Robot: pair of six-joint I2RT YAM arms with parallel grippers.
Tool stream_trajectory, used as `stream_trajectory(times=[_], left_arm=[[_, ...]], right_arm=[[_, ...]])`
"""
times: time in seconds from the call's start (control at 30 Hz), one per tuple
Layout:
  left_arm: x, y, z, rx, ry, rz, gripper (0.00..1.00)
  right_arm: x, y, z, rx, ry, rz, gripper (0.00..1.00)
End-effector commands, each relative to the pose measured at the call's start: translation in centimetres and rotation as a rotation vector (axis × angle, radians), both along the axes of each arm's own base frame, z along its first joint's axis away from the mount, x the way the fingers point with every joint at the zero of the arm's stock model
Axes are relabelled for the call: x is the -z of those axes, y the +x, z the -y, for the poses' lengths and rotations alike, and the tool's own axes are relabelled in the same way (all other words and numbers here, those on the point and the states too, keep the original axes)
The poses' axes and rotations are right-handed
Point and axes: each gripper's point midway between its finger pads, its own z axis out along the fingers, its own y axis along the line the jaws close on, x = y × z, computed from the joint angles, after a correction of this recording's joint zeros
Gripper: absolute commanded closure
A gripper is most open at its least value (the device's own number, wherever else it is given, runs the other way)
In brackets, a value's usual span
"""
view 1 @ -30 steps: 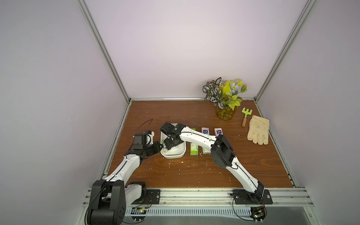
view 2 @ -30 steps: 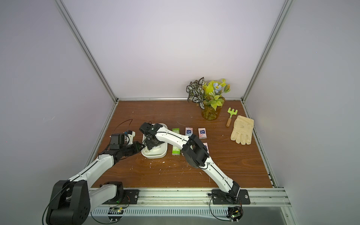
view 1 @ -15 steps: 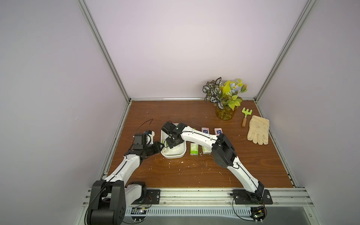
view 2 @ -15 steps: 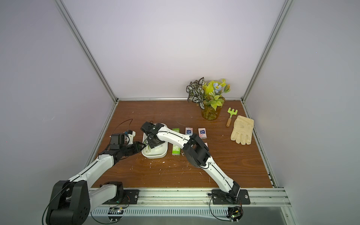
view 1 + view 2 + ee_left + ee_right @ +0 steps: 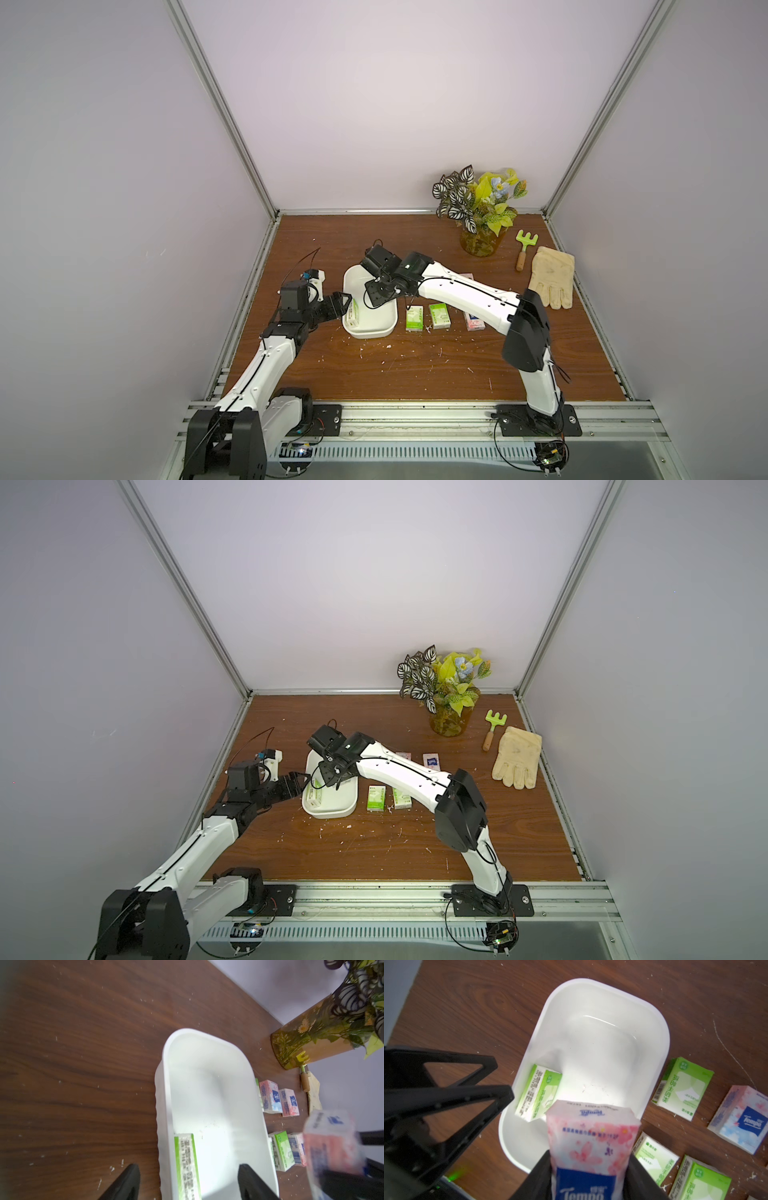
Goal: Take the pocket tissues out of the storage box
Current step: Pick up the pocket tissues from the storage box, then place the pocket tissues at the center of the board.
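The storage box (image 5: 376, 326), a white plastic tub with rounded corners, sits on the brown wood-grain table (image 5: 374, 374) between two white-and-black robot arms. The left gripper (image 5: 188, 1167) has its black fingers (image 5: 128, 1180) spread wide and gripping nothing, one outside the box's wall and the other over its floor. Between them a green-and-white tissue packet (image 5: 538, 1093) leans on edge against that wall, the only one inside. The right gripper (image 5: 589, 1159) is clamped on a pink-and-white packet with a dark blue logo patch (image 5: 591, 1126), held just over the box. More green and pink packets (image 5: 683, 1088) lie flat on the table, on the box's side away from the left fingers.
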Motion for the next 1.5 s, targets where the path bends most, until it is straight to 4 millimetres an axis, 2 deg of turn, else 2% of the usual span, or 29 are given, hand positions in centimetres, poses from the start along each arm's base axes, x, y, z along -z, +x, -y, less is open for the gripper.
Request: stream_trajectory(times=[0.0,0.17,0.4,0.53,0.73,0.93,1.1,1.33,1.47], left_arm=[[-1.2,1.0,-1.2,-0.046,0.043,0.076,0.27],[-1.4,1.3,-1.4,-0.062,0.05,0.096,0.26],[-1.1,1.3,-1.4,-0.061,0.048,0.086,0.26],[-1.0,1.2,-1.4,-0.06,0.047,0.082,0.25],[-0.8,1.1,-1.3,-0.059,0.045,0.073,0.25],[-0.8,1.1,-1.4,-0.06,0.05,0.07,0.25],[-0.7,1.1,-1.4,-0.061,0.05,0.068,0.26],[-0.7,1.3,-1.4,-0.058,0.051,0.067,0.26],[-0.6,1.2,-1.4,-0.057,0.053,0.065,0.25]], right_arm=[[-1.3,-1.6,1.9,0.06,0.034,-0.01,0.47],[-0.3,-4.6,5.1,0.125,0.07,-0.08,0.47],[4.4,-8.9,7.9,0.186,0.065,-0.236,0.48],[6.6,-10.2,8.9,0.183,0.013,-0.281,0.48],[10.2,-11.3,9.5,0.153,-0.071,-0.349,0.45],[12.4,-11.7,9.4,0.139,-0.106,-0.391,0.45],[13.6,-12.0,10.4,0.166,-0.136,-0.406,0.43],[14.4,-12.8,10.7,0.176,-0.135,-0.445,0.4],[13.9,-12.9,10.4,0.154,-0.12,-0.444,0.29]])
